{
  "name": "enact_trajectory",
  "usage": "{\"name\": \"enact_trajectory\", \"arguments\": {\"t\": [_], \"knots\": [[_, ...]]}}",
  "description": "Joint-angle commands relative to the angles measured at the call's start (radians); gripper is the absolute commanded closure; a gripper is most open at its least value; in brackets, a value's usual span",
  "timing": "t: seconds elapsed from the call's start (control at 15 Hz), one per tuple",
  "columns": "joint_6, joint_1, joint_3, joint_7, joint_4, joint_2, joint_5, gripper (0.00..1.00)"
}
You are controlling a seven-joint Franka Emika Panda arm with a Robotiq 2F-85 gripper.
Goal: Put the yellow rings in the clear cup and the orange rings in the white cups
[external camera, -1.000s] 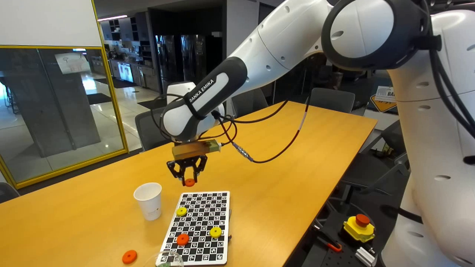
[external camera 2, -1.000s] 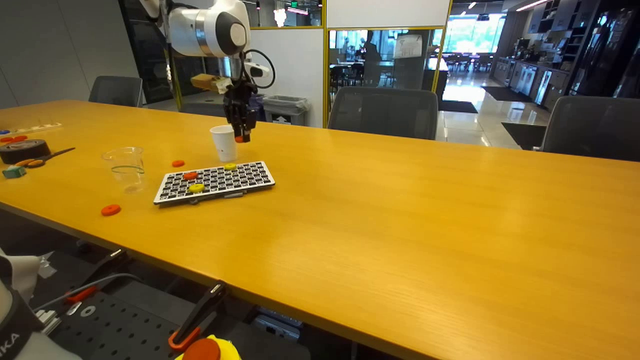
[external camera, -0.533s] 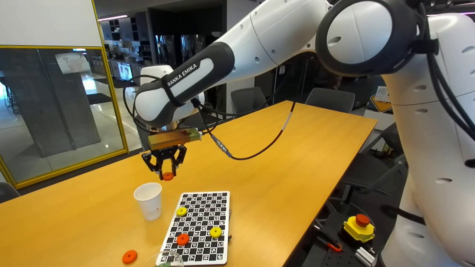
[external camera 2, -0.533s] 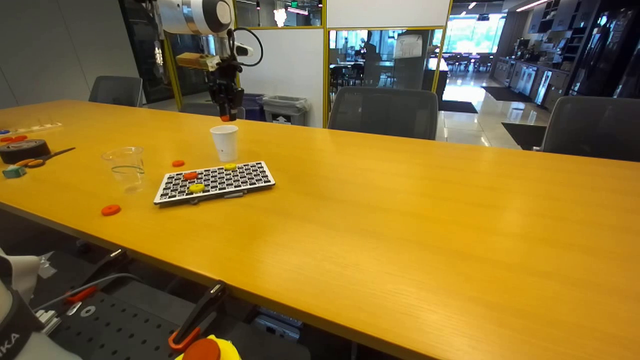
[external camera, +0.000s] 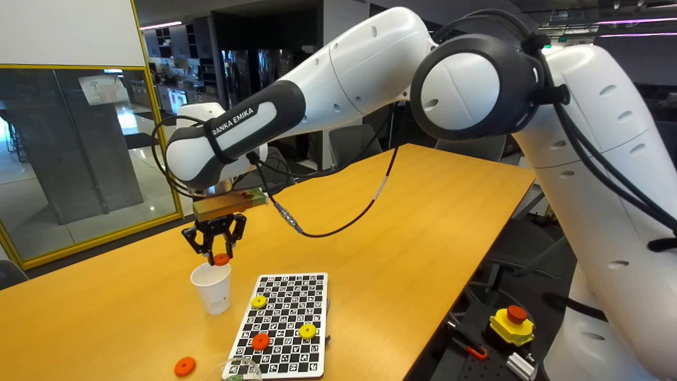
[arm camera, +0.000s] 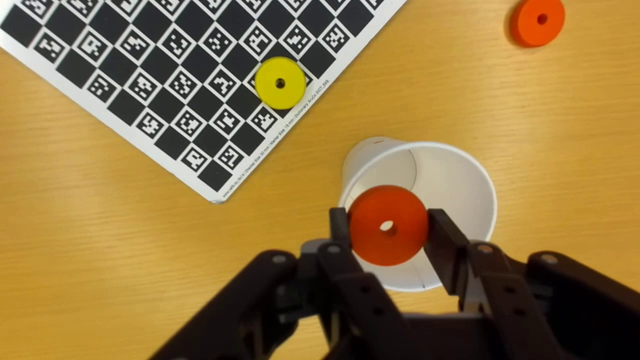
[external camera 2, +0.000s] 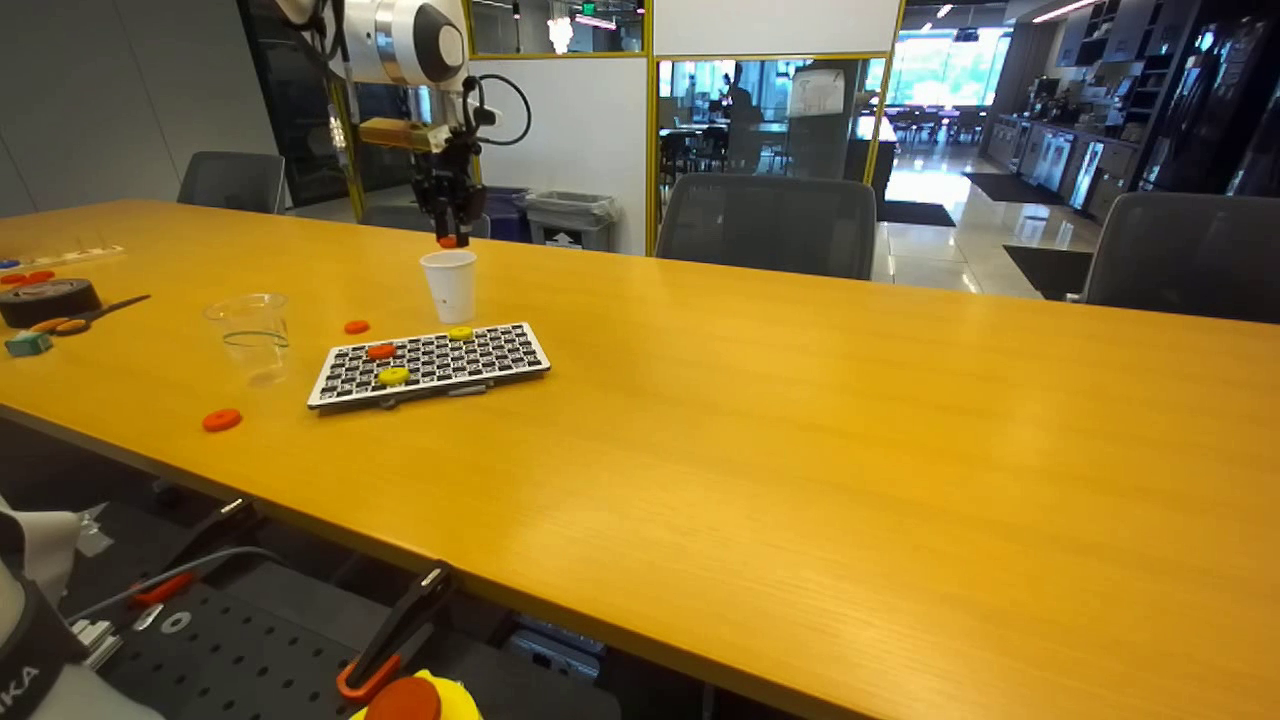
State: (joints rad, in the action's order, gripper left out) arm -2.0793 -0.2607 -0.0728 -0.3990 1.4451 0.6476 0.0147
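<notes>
We see a wood-grained tabletop (external camera 2: pixel 800 450) with a smooth finish and a soft sheen. The white cup (external camera: pixel 212 291) looks like paper to us, smooth and matt inside and out. The clear cup (external camera 2: pixel 248 335) reads as thin, glossy, see-through plastic. We take the yellow rings (arm camera: pixel 280 69) and the orange rings (arm camera: pixel 392 204) for smooth plastic, more matt than shiny. The checkered board (external camera: pixel 285 307) shows a flat, smooth, printed face. The arm (external camera: pixel 365 69) has a smooth white shell with a satin gloss; the gripper (arm camera: pixel 387 227) is mostly matt. We catch a metallic gleam on the cable connector (external camera: pixel 287 216). The chair back (external camera 2: pixel 765 225) looks like mesh, and the floor (external camera 2: pixel 965 240) like polished, glossy tile.
</notes>
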Motion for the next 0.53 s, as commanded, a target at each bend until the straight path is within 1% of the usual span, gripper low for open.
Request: {"name": "enact_trajectory", "arguments": {"t": [0.0,0.4,0.47], "knots": [[0.084,-0.007,-0.006,0.047,-0.171,0.104,-0.010,0.75],[0.146,-0.019,-0.007,0.067,-0.281,0.178,-0.011,0.75],[0.155,-0.022,-0.007,0.068,-0.293,0.185,-0.011,0.72]]}}
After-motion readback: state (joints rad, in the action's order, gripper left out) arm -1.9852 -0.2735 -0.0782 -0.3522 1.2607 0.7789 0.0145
